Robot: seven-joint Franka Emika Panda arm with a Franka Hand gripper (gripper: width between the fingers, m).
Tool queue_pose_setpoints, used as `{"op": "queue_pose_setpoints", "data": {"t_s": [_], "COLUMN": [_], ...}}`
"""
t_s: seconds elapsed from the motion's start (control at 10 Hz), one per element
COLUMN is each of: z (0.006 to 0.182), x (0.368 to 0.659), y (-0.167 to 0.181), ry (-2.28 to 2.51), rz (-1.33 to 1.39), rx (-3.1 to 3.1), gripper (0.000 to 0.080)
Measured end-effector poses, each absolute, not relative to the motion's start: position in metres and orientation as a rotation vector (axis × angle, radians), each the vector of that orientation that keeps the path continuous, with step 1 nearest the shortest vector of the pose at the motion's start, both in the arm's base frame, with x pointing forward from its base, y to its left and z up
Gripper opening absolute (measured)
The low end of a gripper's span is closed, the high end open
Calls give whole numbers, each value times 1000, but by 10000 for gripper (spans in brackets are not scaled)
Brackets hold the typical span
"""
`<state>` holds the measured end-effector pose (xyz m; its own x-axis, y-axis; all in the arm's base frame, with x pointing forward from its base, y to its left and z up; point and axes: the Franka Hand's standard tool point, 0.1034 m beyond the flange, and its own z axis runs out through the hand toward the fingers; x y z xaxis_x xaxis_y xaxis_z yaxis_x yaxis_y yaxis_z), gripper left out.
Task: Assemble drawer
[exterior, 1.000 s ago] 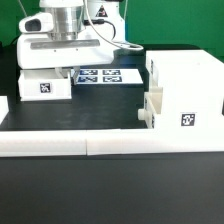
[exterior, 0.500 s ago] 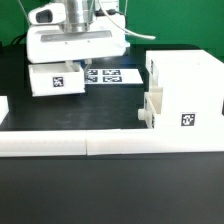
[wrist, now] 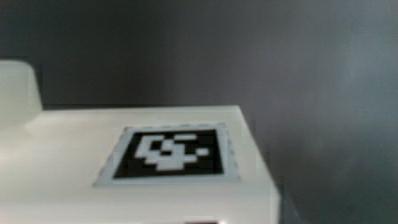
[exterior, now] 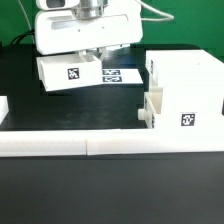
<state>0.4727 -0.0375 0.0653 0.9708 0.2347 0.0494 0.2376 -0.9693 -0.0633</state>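
My gripper [exterior: 88,57] is shut on a shallow white drawer tray [exterior: 60,74] with a square tag and holds it tilted above the black table. The fingertips are hidden behind the tray. In the wrist view the tray's tagged face [wrist: 175,153] fills the lower part of the picture, and the fingers do not show. The tall white drawer shell [exterior: 190,80] stands at the exterior view's right. A smaller white tray [exterior: 153,108] sits at its lower front, and I cannot tell how deep it is in.
The marker board [exterior: 116,74] lies flat behind the held tray. Long low white bars [exterior: 110,144] run along the front of the black table. A white part [exterior: 3,106] shows at the exterior view's left edge.
The gripper has moved toward the exterior view's right with the tray in it. The tray has risen off the table and now hangs tilted in front of the marker board.
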Motion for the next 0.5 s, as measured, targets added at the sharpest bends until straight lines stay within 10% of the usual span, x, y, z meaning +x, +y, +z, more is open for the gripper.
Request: {"op": "queue_pose_setpoints", "data": {"t_s": [0.5], "z": [65], "x": [512], "y": [-13], "ry": [-340], "rz": [-82], "rx": [-3041], "gripper": [41]}}
